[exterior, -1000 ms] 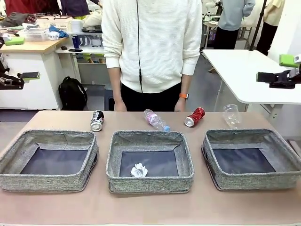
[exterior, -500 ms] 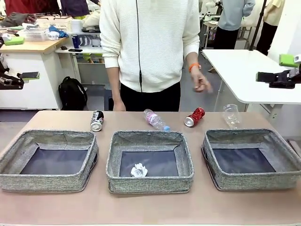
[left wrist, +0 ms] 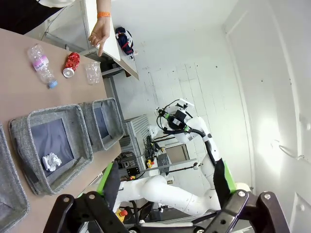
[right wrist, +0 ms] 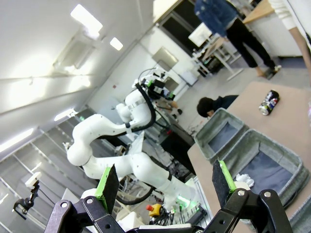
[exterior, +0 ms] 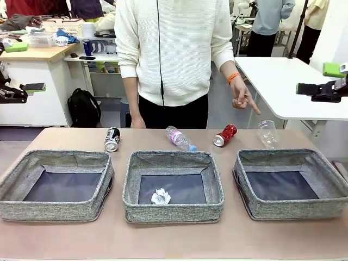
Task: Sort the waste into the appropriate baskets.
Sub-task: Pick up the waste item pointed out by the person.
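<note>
A robotics lab: a white robot arm (right wrist: 92,138), a plain white worktop (exterior: 283,81), cluttered shelves (exterior: 98,51), ceiling strip lights (right wrist: 87,15), people working behind

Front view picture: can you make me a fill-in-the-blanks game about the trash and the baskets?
1. The paper ball lies in the ____ basket.
2. The drink can nearest the clear cup is ____.
3. The black-and-silver can lies on its ____.
4. The bottle has a ____ cap.
Missing words: middle, red, side, blue.
</note>
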`<state>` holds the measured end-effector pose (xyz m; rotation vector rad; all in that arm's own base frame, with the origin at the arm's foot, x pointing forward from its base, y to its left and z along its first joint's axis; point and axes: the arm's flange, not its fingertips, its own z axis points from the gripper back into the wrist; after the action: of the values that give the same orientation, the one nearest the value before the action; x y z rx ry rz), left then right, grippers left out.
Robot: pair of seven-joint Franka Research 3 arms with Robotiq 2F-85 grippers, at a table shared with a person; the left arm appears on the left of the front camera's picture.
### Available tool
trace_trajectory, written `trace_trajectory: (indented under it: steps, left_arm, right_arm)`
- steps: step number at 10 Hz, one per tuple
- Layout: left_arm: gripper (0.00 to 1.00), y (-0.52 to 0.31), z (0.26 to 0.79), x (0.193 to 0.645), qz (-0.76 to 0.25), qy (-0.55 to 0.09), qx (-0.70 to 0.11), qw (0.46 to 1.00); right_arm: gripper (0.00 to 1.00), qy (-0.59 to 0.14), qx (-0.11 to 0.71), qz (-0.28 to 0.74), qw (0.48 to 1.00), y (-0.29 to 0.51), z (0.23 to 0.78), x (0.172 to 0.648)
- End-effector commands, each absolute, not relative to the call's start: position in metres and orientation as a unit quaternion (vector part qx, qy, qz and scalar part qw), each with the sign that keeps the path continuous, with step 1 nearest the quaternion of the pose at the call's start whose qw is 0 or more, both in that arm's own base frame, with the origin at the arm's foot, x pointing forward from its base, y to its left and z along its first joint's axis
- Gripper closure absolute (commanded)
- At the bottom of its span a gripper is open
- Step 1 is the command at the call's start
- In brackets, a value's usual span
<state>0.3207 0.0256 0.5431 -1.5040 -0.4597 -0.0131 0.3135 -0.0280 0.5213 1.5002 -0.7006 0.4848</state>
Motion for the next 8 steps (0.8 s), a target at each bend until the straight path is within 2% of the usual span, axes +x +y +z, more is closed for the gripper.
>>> trace_trajectory:
  steps: [1, 2, 3, 4, 6, 7, 8]
  left_arm:
    - [0.0, 0.026, 0.544, 0.319, -0.01, -0.204, -0.675, 0.709]
    - [0.0, 0.026, 0.544, 0.319, -0.01, -0.204, -0.675, 0.709]
    - [0.0, 0.026, 0.544, 0.319, -0.01, -0.204, -0.675, 0.709]
    - [0.0, 0.026, 0.544, 0.319, -0.01, -0.204, -0.675, 0.709]
    - [0.0, 0.026, 0.544, 0.319, -0.01, -0.204, -0.675, 0.709]
    - [0.0, 0.026, 0.544, 0.319, -0.01, -0.204, -0.675, 0.709]
    - [0.0, 0.026, 0.544, 0.319, -0.01, -0.204, -0.675, 0.709]
  right_arm:
    - [0.0, -0.349, 0.536, 0.217, 0.738, -0.025, 0.518, 0.317]
    - [0.0, -0.468, 0.307, 0.198, 0.805, -0.025, 0.516, 0.325]
    - [0.0, -0.495, 0.139, 0.211, 0.832, -0.027, 0.515, 0.331]
    - [0.0, -0.49, -0.018, 0.211, 0.846, -0.034, 0.515, 0.335]
    - [0.0, -0.457, -0.116, 0.22, 0.854, -0.047, 0.522, 0.335]
    - [0.0, -0.449, -0.131, 0.223, 0.855, -0.05, 0.528, 0.332]
    - [0.0, -0.468, -0.1, 0.203, 0.854, -0.051, 0.536, 0.327]
